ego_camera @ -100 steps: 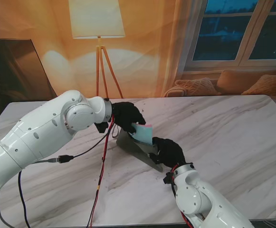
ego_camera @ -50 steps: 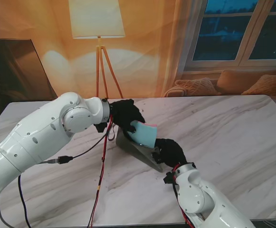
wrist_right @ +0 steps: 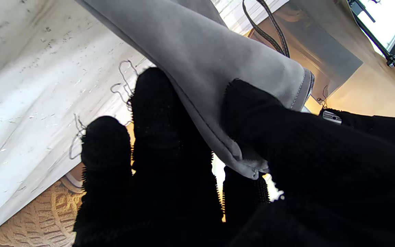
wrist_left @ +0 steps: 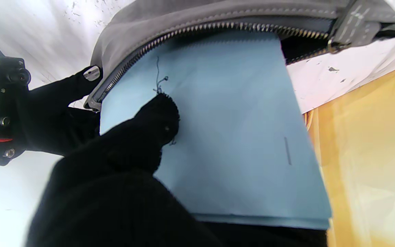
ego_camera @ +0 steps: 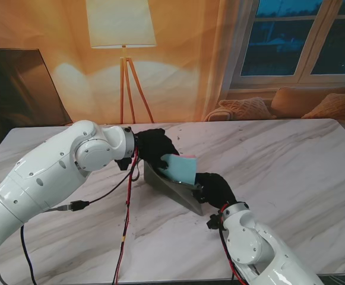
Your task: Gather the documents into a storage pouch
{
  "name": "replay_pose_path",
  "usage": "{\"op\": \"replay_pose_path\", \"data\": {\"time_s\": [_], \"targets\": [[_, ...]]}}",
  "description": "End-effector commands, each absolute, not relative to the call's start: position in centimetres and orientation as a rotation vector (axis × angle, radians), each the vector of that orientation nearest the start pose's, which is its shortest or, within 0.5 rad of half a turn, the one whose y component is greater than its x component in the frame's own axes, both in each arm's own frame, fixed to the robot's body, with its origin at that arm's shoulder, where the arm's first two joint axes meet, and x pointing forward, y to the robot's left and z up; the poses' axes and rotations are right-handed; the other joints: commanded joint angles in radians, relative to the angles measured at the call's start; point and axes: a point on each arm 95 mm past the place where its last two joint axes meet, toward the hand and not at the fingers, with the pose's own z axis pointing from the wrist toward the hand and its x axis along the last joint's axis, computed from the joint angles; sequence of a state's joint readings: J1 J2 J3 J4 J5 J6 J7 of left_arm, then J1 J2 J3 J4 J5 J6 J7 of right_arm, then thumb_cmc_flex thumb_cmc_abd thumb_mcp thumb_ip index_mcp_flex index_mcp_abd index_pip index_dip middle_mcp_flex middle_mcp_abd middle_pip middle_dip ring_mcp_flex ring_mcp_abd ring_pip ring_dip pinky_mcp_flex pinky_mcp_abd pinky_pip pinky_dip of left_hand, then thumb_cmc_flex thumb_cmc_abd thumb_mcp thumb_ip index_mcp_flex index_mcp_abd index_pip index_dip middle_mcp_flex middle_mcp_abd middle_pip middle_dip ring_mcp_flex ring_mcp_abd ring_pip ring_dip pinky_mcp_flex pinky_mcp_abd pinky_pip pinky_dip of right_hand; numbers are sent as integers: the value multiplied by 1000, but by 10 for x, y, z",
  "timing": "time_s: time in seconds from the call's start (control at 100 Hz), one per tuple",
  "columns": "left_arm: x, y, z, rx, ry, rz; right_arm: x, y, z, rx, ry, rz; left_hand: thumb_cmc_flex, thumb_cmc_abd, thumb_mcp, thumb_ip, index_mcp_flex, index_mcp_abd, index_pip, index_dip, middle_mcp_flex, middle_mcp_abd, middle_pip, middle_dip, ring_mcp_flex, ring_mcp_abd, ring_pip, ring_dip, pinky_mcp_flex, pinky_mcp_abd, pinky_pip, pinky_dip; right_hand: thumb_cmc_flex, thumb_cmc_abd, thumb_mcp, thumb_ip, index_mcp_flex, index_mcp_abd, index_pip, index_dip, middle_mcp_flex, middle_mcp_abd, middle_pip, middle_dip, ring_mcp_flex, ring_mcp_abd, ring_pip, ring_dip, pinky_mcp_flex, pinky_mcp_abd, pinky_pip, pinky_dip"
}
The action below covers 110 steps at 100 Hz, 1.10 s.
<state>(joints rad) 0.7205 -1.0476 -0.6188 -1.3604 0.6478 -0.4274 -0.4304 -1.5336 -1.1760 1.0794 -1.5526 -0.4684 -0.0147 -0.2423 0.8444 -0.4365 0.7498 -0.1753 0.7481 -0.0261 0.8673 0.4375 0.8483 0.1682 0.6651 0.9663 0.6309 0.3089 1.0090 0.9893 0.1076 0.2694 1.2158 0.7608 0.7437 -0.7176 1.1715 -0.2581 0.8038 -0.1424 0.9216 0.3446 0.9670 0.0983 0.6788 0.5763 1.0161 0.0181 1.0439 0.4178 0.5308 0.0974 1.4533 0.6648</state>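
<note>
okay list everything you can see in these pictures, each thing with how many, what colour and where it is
Pouch: one, grey, zip open, held up at its near end, mid-table.
Document: one, light blue with a pink edge, partly inside the pouch mouth.
Table: one, white marble.
Floor lamp: one, cream shade, wooden legs, beyond the table.
Sofa cushions: several, tan, far right under the window.
Cables: red and black, along the left arm.
Left hand: black glove, holds the document.
Right hand: black glove, grips the pouch.

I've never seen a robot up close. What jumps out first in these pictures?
Two black-gloved hands meet mid-table. The left hand slides a light-blue booklet into the unzipped mouth of a grey pouch, and the right hand grips the pouch's near end. Behind the marble table a floor lamp glows against an orange wall.
</note>
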Motion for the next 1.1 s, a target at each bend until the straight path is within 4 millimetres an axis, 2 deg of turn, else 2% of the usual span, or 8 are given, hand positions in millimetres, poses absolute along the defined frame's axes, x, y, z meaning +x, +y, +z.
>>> {"op": "replay_pose_path", "data": {"time_s": [0.0,0.08,0.18,0.39,0.57,0.68,0.9,1.09], "targets": [[505,-115,-198,-582,2332,-1500,395,53,-333,-2113,-1366,-2463,48,48,-46,-26,-16,-15,-24,-8,-12,7,30,44,-1,1,42,35,-19,-29,12,6,-22,36,-8,-16,21,-5,76,19,25,-25,0,15,8,-40,8,9,-7,-23,14,-7],[504,-115,-199,-592,2350,-1497,396,52,-333,-2114,-1364,-2459,85,80,-110,-24,-27,-4,-53,7,-20,7,77,86,-3,3,93,87,-27,-35,25,21,-63,27,-4,-21,7,-1,69,18,9,-26,4,18,1,-44,5,22,-15,-25,13,-1],[504,-116,-199,-575,2362,-1490,396,51,-333,-2116,-1361,-2459,147,100,-176,-12,-19,-15,9,34,18,-2,225,141,63,-23,226,178,6,-27,62,68,-104,11,3,-27,-10,6,60,19,-9,-27,15,15,-6,-49,0,45,-22,-25,10,5],[505,-112,-194,-552,2362,-1455,397,49,-333,-2120,-1360,-2460,123,67,-99,26,-26,-48,123,155,69,-1,393,162,146,-42,374,237,46,-16,92,130,-151,-2,3,-35,-27,11,52,20,-27,-30,27,12,-11,-50,-6,65,-25,-26,8,9],[507,-107,-191,-525,2357,-1426,397,49,-334,-2116,-1359,-2461,99,46,-49,45,-22,-62,156,214,78,1,429,171,161,-55,403,244,56,-13,97,143,-179,-8,8,-39,-57,14,37,19,-57,-33,31,7,-37,-48,-29,71,-45,-24,-6,10],[508,-106,-193,-510,2368,-1413,397,48,-334,-2118,-1366,-2449,91,40,-36,48,-20,-74,162,232,80,1,438,174,164,-61,408,246,59,-13,97,146,-252,0,35,-29,-81,49,-78,58,-100,-35,35,-24,-54,-40,-46,91,-61,-18,-20,23],[508,-107,-194,-507,2387,-1399,397,45,-335,-2134,-1373,-2428,85,37,-27,50,-22,-77,162,242,78,-1,445,177,164,-66,413,250,58,-15,96,147,-296,47,47,55,-110,80,-219,119,-142,-32,21,-31,-82,-32,-63,97,-87,-11,-39,34],[510,-112,-201,-517,2377,-1431,397,46,-336,-2129,-1372,-2436,76,36,-32,39,-19,-51,117,166,82,-11,418,154,162,-56,383,234,66,-19,93,143,-176,19,50,-15,-100,61,-125,79,-94,-31,31,-5,-53,-42,-50,99,-59,-15,-28,38]]}}
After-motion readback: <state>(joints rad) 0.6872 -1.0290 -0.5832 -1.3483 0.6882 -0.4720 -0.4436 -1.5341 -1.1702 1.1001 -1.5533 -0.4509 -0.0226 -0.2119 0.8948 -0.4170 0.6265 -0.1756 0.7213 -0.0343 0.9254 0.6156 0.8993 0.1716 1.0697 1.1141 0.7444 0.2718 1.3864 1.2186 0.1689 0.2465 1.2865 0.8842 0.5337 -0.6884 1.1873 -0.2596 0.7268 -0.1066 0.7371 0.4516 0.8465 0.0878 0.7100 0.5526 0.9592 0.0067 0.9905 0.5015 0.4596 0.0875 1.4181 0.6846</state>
